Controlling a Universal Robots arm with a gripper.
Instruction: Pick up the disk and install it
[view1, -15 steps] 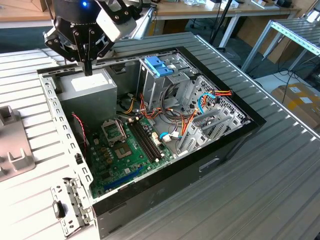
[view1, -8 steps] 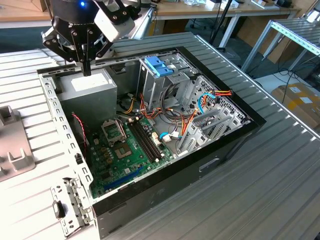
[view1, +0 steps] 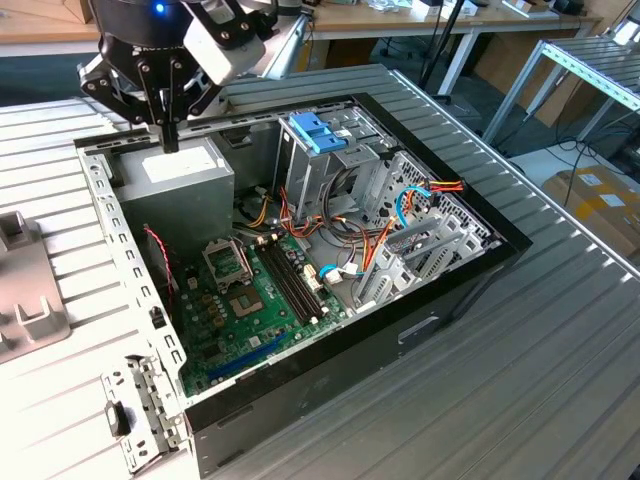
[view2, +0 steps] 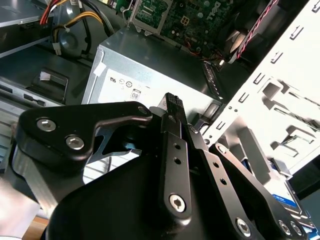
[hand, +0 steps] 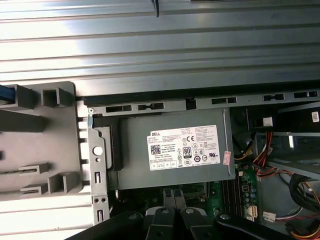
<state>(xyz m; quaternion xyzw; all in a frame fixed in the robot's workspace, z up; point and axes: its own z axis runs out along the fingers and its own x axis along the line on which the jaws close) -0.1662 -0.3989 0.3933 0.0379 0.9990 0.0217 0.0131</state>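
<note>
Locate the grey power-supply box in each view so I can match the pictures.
Exterior view: the power-supply box sits in the far corner of the case, toward the exterior view's left, right by the gripper.
Second wrist view: power-supply box just beyond the gripper.
First wrist view: power-supply box, white label facing the camera.
Shared landmark: the green motherboard beside it.
</note>
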